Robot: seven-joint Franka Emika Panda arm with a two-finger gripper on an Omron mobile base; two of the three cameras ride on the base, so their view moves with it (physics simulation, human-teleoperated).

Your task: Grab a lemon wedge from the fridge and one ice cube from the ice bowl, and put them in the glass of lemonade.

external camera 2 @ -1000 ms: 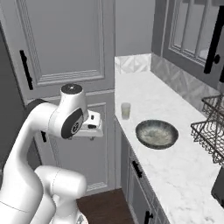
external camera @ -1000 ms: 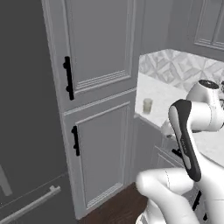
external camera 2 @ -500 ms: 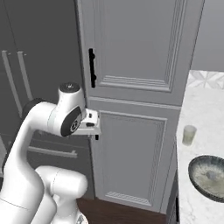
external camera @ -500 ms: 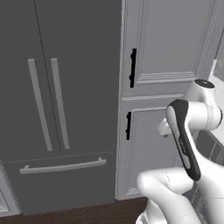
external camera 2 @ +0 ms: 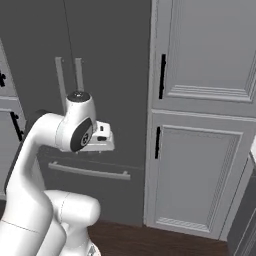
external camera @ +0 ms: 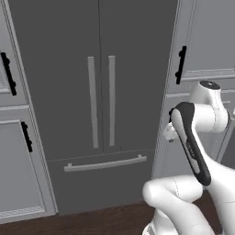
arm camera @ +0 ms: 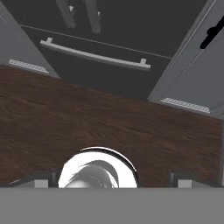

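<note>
one fridge (external camera: pixel 98 92), two upright handles (external camera: pixel 93 108)

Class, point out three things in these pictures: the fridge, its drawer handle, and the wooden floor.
fridge (external camera: pixel 59 69): left base view, on its left door panel.
drawer handle (arm camera: pixel 94 56): hand view, on the middle of the bar.
wooden floor (arm camera: pixel 109 120): hand view, on the bare boards.

- Left base view looked forward from behind the arm (external camera: pixel 193 137), squarely at the closed fridge (external camera: pixel 92 69).
- Right base view faced the same fridge (external camera 2: pixel 100 60) and cabinets (external camera 2: pixel 200 125) obliquely.
- Hand view looked steeply down at the floor (arm camera: pixel 109 122) and the fridge's foot.
</note>
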